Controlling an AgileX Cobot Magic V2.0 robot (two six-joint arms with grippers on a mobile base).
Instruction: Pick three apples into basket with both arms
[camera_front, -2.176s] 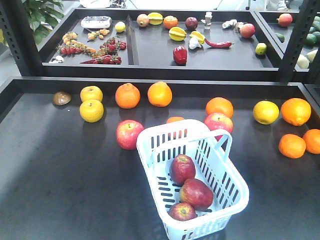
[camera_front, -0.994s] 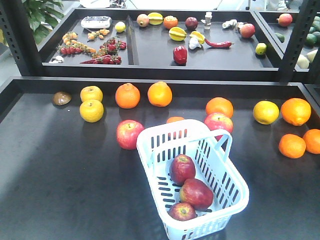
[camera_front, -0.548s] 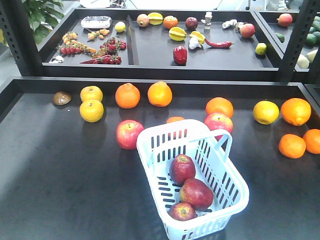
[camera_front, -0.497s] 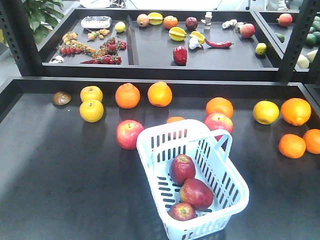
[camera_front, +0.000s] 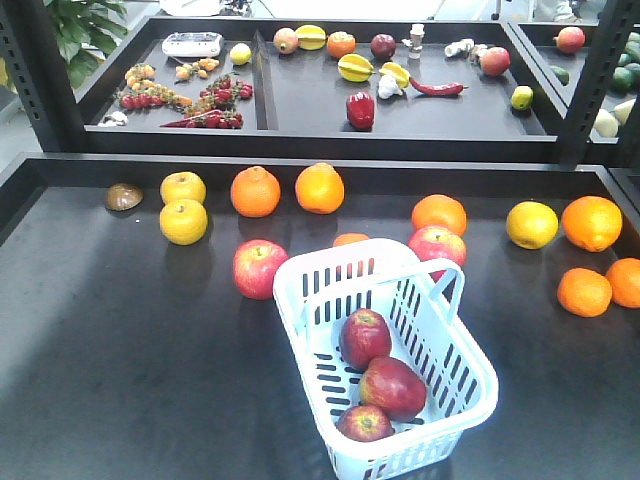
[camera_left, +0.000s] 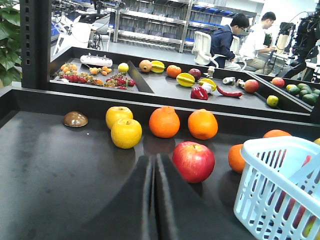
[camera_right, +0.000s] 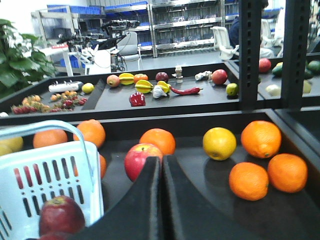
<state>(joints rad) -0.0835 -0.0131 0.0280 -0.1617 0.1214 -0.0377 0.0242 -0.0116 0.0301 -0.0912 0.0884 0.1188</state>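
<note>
From the front, the pale basket sits on the dark table with all three dark red apples lying inside it in a row, a brighter red apple just outside its left corner and oranges scattered behind; neither arm shows here. In the left wrist view the left gripper has its black fingers pressed together on nothing, above the table near that brighter apple, the basket at the right edge. In the right wrist view the right gripper is likewise clenched and empty, with the basket to its left and dark apples seen in front of the basket's far slotted wall
</note>
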